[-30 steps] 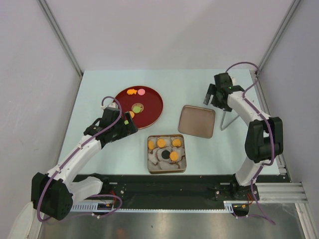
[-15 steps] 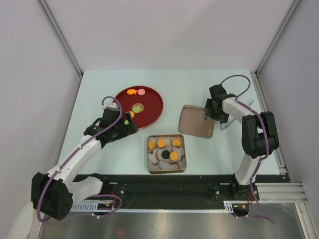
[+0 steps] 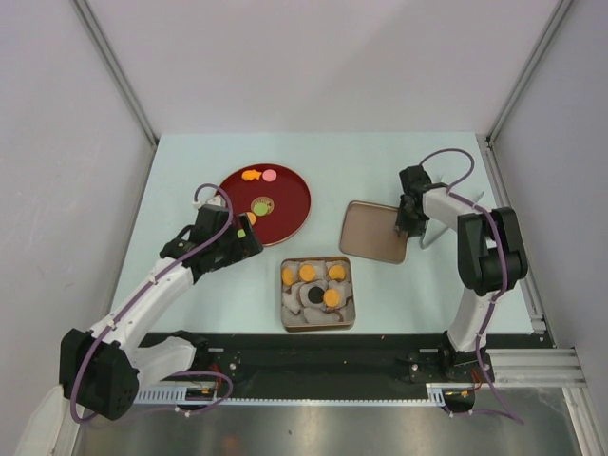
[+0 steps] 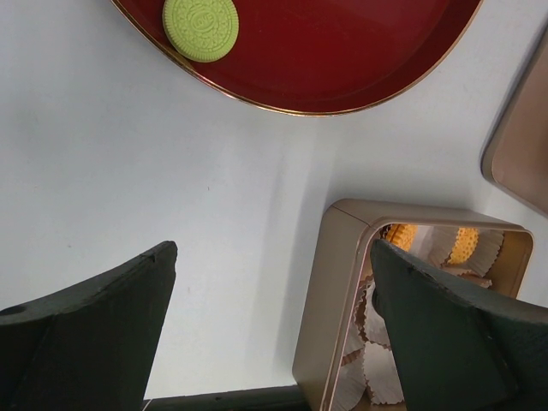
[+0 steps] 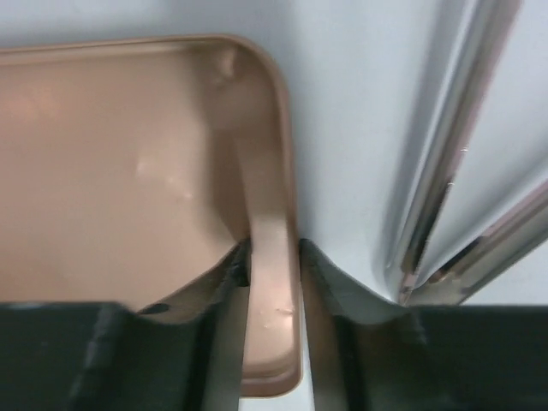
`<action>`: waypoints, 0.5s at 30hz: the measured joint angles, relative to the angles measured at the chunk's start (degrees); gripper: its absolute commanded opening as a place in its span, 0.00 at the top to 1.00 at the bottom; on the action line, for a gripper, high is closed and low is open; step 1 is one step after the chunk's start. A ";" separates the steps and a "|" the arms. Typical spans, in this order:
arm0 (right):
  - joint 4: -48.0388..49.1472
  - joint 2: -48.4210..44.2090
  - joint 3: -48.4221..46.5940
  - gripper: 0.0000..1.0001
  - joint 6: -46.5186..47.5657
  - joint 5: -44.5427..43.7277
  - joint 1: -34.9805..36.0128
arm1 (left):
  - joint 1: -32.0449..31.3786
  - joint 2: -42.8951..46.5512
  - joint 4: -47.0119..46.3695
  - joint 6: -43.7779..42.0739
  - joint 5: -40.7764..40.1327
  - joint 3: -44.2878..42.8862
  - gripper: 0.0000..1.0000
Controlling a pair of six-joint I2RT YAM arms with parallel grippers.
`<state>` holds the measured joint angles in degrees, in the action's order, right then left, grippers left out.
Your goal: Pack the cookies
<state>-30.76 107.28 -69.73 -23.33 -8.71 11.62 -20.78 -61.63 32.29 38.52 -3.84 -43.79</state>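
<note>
Cookies lie on the red plate [image 3: 290, 204]: an orange one [image 3: 251, 176], a pink one [image 3: 270, 175] and a green one [image 3: 259, 203]. More orange cookies [image 3: 307, 272] and a dark one [image 3: 314, 295] sit in paper cups inside the gold tin [image 3: 283, 306]. The tin's flat lid [image 3: 373, 231] lies to the right of the plate. My right gripper [image 3: 407, 226] is at the lid's right edge; in the right wrist view its jaws [image 5: 272, 257] are closed on the lid's raised rim [image 5: 270, 300]. My left gripper [image 4: 270, 308] hangs open over bare table between the plate [image 4: 342, 51] and the tin [image 4: 330, 300].
Thin metal tongs lie just right of the lid, close beside my right fingers [image 5: 351, 300]. A green cookie [image 4: 201, 28] shows at the plate's edge in the left wrist view. The table's right rail runs near the right arm.
My right arm swung down from the back right to the lid's right edge, and its jaws closed from wide open onto the rim. The left arm has not moved.
</note>
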 measured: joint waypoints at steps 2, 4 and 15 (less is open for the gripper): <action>0.04 -0.33 0.39 0.84 0.07 0.00 -0.52 | 0.00 -0.02 -0.02 0.00 0.00 0.00 0.00; 0.31 -0.87 1.03 0.89 -0.13 -0.02 -1.09 | 0.00 -0.02 -0.02 0.00 0.00 0.00 0.00; -0.85 -8.26 3.74 1.00 -0.63 -0.35 -0.35 | -0.11 -0.26 -0.02 0.00 -0.24 0.00 0.00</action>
<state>-31.62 99.02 -66.00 -23.97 -9.06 11.27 -20.88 -61.89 32.27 38.52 -4.08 -43.79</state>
